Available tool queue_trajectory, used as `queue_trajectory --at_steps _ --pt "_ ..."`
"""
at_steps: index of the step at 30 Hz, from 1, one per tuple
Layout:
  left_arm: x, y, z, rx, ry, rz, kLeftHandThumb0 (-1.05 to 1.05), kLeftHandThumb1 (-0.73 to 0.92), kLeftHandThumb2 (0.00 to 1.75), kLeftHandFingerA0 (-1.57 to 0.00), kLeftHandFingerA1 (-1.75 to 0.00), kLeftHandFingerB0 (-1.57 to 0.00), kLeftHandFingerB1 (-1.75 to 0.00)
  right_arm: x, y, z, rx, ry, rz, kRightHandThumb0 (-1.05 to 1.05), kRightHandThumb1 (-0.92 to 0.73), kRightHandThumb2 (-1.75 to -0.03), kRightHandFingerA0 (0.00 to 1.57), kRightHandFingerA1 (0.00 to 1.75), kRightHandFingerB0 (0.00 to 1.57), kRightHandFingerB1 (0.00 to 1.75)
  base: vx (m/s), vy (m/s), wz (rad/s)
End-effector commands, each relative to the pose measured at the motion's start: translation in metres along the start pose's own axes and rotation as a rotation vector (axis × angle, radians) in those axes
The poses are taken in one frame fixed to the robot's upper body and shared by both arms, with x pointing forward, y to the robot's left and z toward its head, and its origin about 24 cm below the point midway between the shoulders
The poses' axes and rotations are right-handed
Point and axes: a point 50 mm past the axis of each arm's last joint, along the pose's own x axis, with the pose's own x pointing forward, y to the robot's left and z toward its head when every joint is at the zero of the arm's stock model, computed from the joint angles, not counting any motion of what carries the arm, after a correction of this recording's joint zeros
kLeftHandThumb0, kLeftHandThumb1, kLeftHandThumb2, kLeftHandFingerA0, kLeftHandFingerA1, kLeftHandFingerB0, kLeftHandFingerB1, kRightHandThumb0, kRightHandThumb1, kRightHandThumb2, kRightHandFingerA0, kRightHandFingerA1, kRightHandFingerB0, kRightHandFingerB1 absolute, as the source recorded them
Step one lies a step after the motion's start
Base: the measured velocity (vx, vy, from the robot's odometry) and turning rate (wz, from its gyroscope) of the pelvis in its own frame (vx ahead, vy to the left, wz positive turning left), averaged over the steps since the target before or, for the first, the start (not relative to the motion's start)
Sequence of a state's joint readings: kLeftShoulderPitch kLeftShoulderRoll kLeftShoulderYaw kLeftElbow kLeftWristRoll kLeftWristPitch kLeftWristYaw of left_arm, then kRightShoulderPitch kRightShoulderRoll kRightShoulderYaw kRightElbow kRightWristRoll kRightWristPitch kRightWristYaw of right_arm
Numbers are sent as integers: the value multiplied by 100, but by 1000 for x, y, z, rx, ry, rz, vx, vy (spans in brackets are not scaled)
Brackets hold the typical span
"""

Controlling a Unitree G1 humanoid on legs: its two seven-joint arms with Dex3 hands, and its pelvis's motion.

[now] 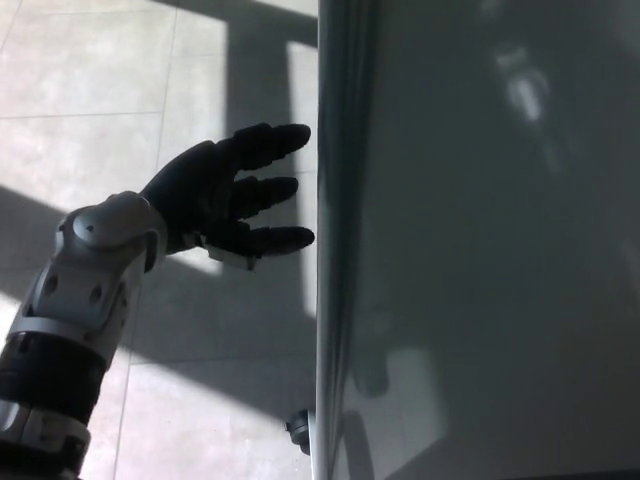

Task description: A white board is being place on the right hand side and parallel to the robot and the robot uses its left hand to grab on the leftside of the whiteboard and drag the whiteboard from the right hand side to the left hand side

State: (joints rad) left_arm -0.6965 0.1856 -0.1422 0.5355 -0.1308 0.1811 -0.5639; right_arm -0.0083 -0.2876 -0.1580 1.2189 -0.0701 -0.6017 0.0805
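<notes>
The whiteboard (480,240) fills the right half of the head view, its long left edge running straight up and down the picture — parallel to the robot — above the tiled floor (90,80). The left hand (225,200) is just beside that edge, its 3 fingers (270,145) spread apart and holding nothing, tips almost at the frame. Nothing stands between them; a small caster (298,430) shows low by the edge, and the right hand is out of sight.

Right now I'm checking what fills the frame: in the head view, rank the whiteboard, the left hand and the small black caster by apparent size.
1. whiteboard
2. left hand, though it's nearer the camera
3. caster
</notes>
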Motion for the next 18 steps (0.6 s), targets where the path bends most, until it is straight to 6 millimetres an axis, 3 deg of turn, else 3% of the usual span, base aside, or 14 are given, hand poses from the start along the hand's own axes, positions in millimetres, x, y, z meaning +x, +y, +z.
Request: queue_trajectory --at_steps 1,4,5,7,8,9,11,12,13,14,15,16,17,18 --pt "5 -10 4 18 18 -10 -50 36 72 -7 -28 0 -16 -1 -6 1 -6 -5 -6 -54 -62 -76 83 86 46 63 0 0 0" --pt "9 -17 8 31 2 -14 -58 29 64 -8 -30 0 -14 1 -5 1 -3 -2 -10 -54 -62 -75 86 86 47 63 0 0 0" --pt "11 -20 9 40 0 -17 -53 34 75 -8 -34 0 -19 1 -5 1 -2 1 -11 -55 -62 -74 87 85 47 63 0 0 0" --pt "15 -29 14 47 -5 -17 -53 33 74 -8 -34 0 -17 1 -4 1 10 3 -12 -53 -62 -73 89 85 48 63 0 0 0" --pt "16 -31 14 41 -10 -21 -60 29 65 -10 -32 0 -14 1 -3 1 32 3 -9 -53 -62 -73 87 86 49 63 0 0 0" --pt "17 -33 15 38 -15 -24 -64 38 55 -9 -28 0 -19 1 -2 1 30 3 -7 -53 -62 -74 86 86 48 64 0 0 0" --pt "20 -39 16 26 -26 -33 -64 38 55 -7 -28 0 -18 1 -3 1 5 3 -7 -54 -63 -72 89 85 48 63 0 0 0" --pt "21 -42 18 20 -28 -43 -54 35 75 -5 -25 0 -16 1 -3 1 12 0 -5 -54 -63 -72 90 86 49 64 0 0 0" --pt "22 -44 20 0 -33 -56 -54 34 75 -3 -24 0 -16 2 -2 2 23 0 0 -54 -63 -72 89 87 49 65 0 0 0" --pt "22 -46 21 -15 -45 -75 -60 41 53 -2 -28 0 -11 3 -2 3 23 -1 1 -56 -49 -97 89 89 45 68 0 0 0" --pt "23 -48 23 -26 -59 -96 -60 41 53 -2 -28 0 -11 3 -2 3 16 -2 0 -56 -49 -97 89 89 45 68 0 0 0" --pt "25 -52 23 -32 -61 -109 -61 32 65 -6 -28 0 -7 3 -3 3 -26 -4 -10 -57 -64 -70 90 83 50 63 0 0 0" --pt "26 -54 23 -35 -64 -116 -63 42 53 -7 -30 0 -10 2 -3 2 -27 -1 -8 -57 -64 -70 89 83 49 63 0 0 0" --pt "27 -55 24 -40 -65 -121 -61 42 53 -8 -29 0 -9 2 -3 2 -21 0 -6 -56 -63 -72 90 85 48 64 0 0 0"
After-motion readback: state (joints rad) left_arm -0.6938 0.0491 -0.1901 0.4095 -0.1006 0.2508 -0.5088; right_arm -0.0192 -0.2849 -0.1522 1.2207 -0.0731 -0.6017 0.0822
